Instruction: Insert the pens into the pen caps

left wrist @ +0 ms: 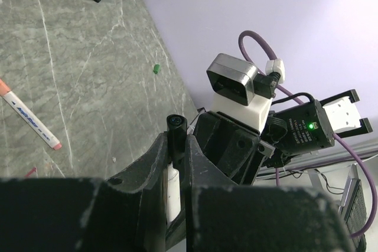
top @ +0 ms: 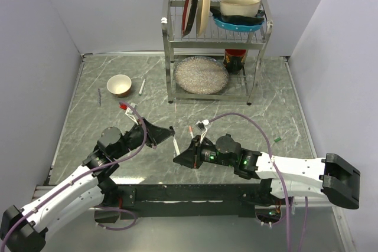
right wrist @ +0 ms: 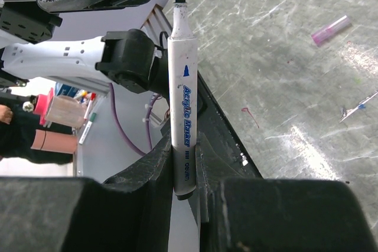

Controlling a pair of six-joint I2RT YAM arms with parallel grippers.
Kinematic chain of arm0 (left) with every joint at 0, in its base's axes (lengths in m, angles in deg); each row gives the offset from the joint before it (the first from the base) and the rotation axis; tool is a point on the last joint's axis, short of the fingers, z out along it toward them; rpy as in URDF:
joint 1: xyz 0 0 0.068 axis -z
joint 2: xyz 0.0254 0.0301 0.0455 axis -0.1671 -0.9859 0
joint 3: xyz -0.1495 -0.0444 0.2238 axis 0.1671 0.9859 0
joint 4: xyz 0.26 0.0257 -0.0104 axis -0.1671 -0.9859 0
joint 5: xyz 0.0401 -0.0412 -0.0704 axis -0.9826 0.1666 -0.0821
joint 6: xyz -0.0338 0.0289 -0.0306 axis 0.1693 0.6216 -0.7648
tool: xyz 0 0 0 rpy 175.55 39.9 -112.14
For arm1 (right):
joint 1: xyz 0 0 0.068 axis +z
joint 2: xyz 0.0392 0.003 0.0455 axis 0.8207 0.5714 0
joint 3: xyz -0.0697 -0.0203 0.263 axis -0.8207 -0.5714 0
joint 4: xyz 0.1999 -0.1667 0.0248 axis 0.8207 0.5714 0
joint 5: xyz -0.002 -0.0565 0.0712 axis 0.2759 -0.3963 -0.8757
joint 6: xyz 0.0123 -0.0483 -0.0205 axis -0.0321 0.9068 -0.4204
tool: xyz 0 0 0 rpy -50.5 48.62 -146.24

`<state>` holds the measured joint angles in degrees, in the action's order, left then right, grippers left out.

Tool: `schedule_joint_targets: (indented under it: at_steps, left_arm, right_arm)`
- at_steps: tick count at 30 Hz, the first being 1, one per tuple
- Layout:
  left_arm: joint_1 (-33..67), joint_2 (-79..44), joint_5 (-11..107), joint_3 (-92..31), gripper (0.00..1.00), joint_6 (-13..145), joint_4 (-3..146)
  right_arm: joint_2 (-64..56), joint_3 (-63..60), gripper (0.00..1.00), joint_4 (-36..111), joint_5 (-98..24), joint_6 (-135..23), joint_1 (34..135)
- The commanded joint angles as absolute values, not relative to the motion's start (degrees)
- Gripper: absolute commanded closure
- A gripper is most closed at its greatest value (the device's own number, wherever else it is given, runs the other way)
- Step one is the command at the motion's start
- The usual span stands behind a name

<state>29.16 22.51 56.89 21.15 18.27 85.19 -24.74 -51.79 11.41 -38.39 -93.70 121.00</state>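
My right gripper (top: 180,159) (right wrist: 184,146) is shut on a white marker pen (right wrist: 182,98) (top: 176,146), gripping its rear end. The pen's dark tip points up at my left gripper (top: 168,131) (left wrist: 177,140) and reaches its jaws. The left gripper is shut on a dark pen cap (left wrist: 176,129). A white piece shows between its fingers below the cap. I cannot tell whether the tip is inside the cap. A second white pen with a red tip (left wrist: 29,121) lies on the table. A small green cap (left wrist: 156,69) (top: 276,140) lies to the right. A pinkish cap (right wrist: 331,30) lies on the table.
A metal dish rack (top: 254,39) with plates and bowls stands at the back. A small bowl (top: 119,84) sits at the back left, with another white pen (top: 142,86) and a thin dark stick (top: 99,96) beside it. Grey walls close both sides.
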Motion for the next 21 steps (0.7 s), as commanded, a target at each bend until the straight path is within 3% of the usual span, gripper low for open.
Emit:
schedule_joint_targets:
  at_steps: [1, 21]
  left_arm:
    - [29.23, 23.34, 55.96, 19.01, 0.99, 20.17, 84.73]
    - [29.32, 24.58, 59.21, 21.55, 0.99, 18.15, 87.98]
  right_arm:
    - [-25.99, -50.57, 1.00, 8.60, -37.19, -93.85, 121.60]
    - [-26.34, -48.82, 1.00, 11.68, -33.86, -93.85, 122.04]
